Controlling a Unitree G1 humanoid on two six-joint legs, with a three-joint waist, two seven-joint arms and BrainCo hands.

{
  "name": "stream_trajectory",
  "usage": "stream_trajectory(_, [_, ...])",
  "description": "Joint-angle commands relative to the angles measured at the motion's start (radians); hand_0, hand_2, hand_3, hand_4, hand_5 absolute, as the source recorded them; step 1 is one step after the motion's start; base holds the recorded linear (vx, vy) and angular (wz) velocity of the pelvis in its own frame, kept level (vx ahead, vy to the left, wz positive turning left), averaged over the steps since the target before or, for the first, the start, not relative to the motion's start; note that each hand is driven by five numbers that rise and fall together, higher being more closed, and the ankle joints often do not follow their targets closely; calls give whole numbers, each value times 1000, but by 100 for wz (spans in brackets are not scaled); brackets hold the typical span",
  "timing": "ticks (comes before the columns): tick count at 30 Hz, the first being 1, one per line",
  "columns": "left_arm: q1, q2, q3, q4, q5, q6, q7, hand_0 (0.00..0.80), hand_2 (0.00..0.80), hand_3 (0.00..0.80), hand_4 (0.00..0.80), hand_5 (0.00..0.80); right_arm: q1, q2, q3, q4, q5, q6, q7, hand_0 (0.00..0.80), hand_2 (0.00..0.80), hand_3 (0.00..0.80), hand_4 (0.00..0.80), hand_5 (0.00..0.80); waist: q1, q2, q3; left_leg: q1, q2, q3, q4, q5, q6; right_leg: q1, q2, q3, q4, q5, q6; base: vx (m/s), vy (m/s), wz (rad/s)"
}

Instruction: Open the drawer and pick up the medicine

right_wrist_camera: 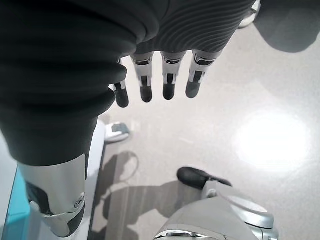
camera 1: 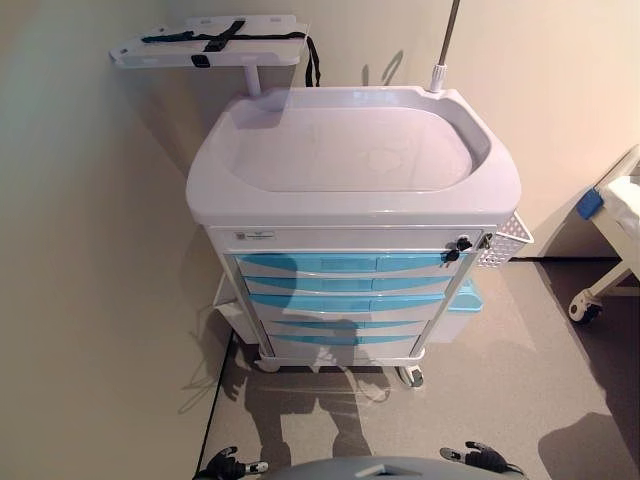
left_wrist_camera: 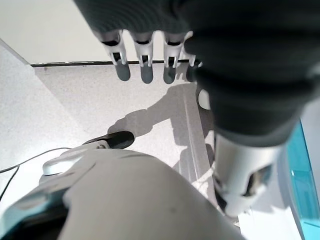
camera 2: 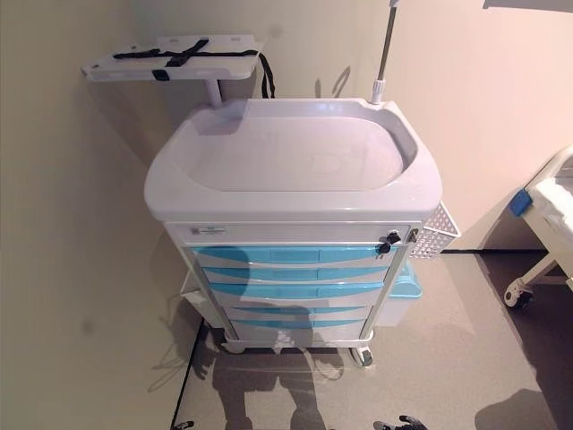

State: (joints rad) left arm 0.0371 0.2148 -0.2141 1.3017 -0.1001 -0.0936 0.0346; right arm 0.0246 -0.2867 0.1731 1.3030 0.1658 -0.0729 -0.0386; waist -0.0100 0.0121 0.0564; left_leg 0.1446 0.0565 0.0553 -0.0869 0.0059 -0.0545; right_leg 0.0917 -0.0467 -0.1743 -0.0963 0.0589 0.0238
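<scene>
**Drawers shut, both hands low and empty**

From the head views, a medical cart (camera 1: pixel 350 190) is seen against the wall, its blue drawers (camera 1: pixel 345 265) all closed; no medicine is visible, so it is presumed to be inside. A lock knob (camera 1: pixel 462 244) is noted beside the top drawer.

In the left wrist view, the left hand (left_wrist_camera: pixel 145 55) is shown with fingers straight, nothing held. In the right wrist view, the right hand (right_wrist_camera: pixel 160 75) is likewise relaxed and empty.

A locked drawer could resist the pull, and the castored cart could be dragged.
</scene>
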Motion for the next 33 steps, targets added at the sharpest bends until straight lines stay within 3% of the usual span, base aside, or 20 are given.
stream_trajectory(1, [-65, 11, 34, 29, -58, -7, -15, 0, 0, 0, 0, 0, -61, -2, 24, 30, -21, 3, -1, 0, 0, 0, 0, 0, 3, -44, 27, -17, -48, 5, 0, -19, 2, 30, -49, -17, 20, -23, 116, 0, 0, 0])
stream_trajectory(10, [-75, 7, 101, -37, -262, -25, -60, 0, 0, 0, 0, 0, -57, -5, 7, 15, 1, -4, 4, 0, 0, 0, 0, 0, 3, -42, 50, -37, -53, 4, 0, -14, 9, -4, -57, -16, 57, -38, 114, 0, 0, 0])
stream_trajectory(14, [-112, 22, 120, -78, -352, -42, -62, 0, 0, 0, 0, 0, -65, -11, 9, -8, 14, -9, 5, 0, 0, 0, 0, 0, -7, -45, 79, -78, -52, 24, 1, -5, 8, -57, -58, -1, 59, -27, 116, -23, 17, -4])
stream_trajectory(20, [-180, 43, 103, -141, -380, -70, -28, 0, 0, 0, 0, 0, -95, -25, 19, -40, 38, -18, -6, 0, 0, 0, 0, 0, -30, -46, 128, -164, -55, 55, 48, -12, 16, -169, -63, 42, 120, -27, 113, -88, 42, -27])
stream_trajectory(22, [-248, 63, 79, -193, -394, -88, -1, 0, 0, 0, 0, 0, -131, -42, 30, -61, 52, -27, -17, 0, 0, 0, 0, 0, -47, -47, 180, -266, -64, 67, 126, -25, 24, -271, -71, 69, 181, -27, 109, -171, 63, -30])
stream_trajectory(33, [-429, 124, 47, -354, -492, -147, 65, 0, 0, 0, 0, 0, -188, -71, 62, -121, 81, -55, -50, 0, 0, 0, 0, 0, -84, -60, 240, -528, -75, 79, 308, -73, 39, -526, -84, 101, 317, -29, 108, -55, 13, -10])
